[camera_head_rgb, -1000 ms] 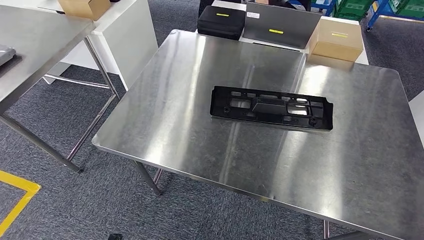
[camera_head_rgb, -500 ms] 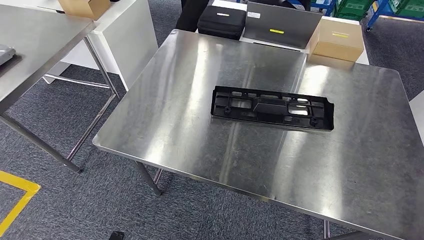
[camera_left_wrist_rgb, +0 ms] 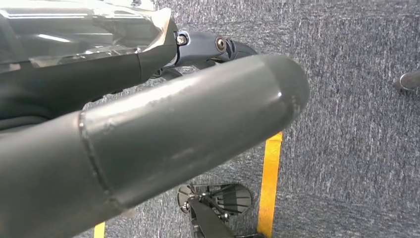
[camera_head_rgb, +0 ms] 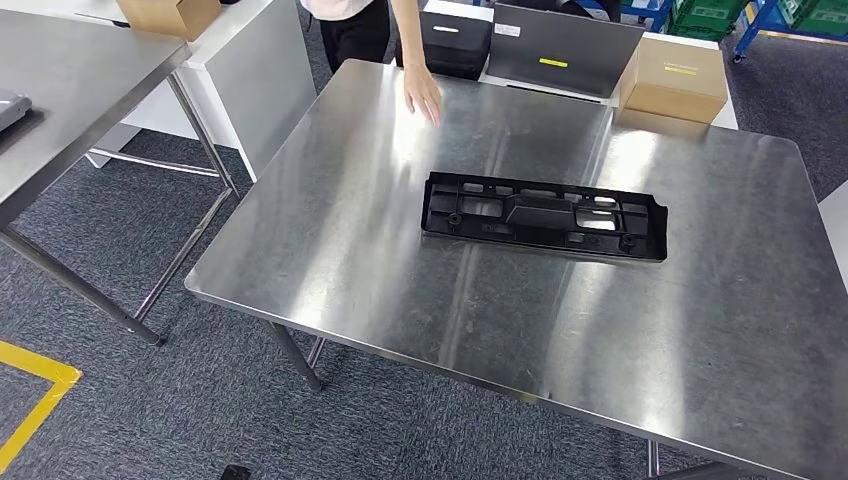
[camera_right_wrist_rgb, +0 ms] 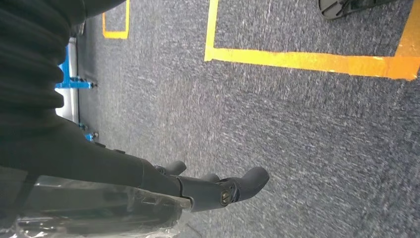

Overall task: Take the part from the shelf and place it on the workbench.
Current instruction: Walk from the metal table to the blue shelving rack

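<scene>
1. Grey carpet [camera_head_rgb: 250, 400] covers the floor, marked with yellow tape lines [camera_head_rgb: 35, 405].
2. A stainless steel workbench [camera_head_rgb: 380, 270] catches broad glare from overhead light.
3. Another steel table [camera_head_rgb: 70, 70] stands off its left edge.
4. Beyond the far edge sit a white counter [camera_head_rgb: 262, 60], cardboard boxes [camera_head_rgb: 672, 78], a black case [camera_head_rgb: 455, 42] and green crates [camera_head_rgb: 715, 15].

part [camera_head_rgb: 544, 216] on workbench [camera_head_rgb: 330, 250], boxes [camera_head_rgb: 672, 78] behind
</scene>
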Controlling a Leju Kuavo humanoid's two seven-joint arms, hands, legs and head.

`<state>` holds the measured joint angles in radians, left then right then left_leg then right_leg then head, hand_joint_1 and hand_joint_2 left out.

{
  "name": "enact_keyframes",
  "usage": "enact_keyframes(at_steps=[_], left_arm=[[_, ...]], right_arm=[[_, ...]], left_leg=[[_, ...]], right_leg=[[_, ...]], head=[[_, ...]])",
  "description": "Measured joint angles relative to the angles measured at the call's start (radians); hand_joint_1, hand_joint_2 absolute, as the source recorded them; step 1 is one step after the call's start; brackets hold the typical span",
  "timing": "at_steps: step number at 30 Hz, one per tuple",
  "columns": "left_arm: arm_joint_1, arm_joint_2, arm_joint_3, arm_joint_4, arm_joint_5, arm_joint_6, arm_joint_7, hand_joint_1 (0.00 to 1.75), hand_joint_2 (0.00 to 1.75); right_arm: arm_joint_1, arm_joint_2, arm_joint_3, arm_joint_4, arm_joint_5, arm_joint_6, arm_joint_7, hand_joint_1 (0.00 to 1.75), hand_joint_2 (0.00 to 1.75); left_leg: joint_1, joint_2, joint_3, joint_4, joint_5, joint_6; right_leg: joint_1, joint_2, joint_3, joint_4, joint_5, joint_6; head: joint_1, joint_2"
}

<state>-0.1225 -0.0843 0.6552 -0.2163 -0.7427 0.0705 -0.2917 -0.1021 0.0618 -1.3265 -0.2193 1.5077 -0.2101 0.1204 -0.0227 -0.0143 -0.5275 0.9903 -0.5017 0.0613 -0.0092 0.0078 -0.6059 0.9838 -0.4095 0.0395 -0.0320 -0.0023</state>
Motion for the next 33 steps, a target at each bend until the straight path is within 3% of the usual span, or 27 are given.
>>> enact_keyframes(at_steps=[22, 26, 33], left_arm=[[0.002, 0.001, 0.000, 0.000, -0.001, 0.015, 0.010, 0.00, 0.00], [0.003, 0.002, 0.000, 0.000, -0.001, 0.015, 0.010, 0.00, 0.00], [0.003, 0.002, 0.000, 0.000, -0.002, 0.015, 0.011, 0.00, 0.00]], right_arm=[[0.001, 0.000, 0.028, 0.001, 0.010, -0.011, -0.005, 0.00, 1.75], [0.002, 0.000, 0.036, 0.001, 0.019, -0.008, -0.004, 0.00, 0.00], [0.005, -0.001, 0.051, 0.003, 0.027, 0.021, -0.004, 0.00, 0.00]], left_leg=[[0.000, 0.000, 0.000, 0.000, 0.000, 0.000], [0.000, 0.000, 0.000, 0.000, 0.000, 0.000], [0.000, 0.000, 0.000, 0.000, 0.000, 0.000]], right_leg=[[0.000, 0.000, 0.000, 0.000, 0.000, 0.000], [0.000, 0.000, 0.000, 0.000, 0.000, 0.000], [0.000, 0.000, 0.000, 0.000, 0.000, 0.000]], head=[[0.000, 0.000], [0.000, 0.000], [0.000, 0.000]])
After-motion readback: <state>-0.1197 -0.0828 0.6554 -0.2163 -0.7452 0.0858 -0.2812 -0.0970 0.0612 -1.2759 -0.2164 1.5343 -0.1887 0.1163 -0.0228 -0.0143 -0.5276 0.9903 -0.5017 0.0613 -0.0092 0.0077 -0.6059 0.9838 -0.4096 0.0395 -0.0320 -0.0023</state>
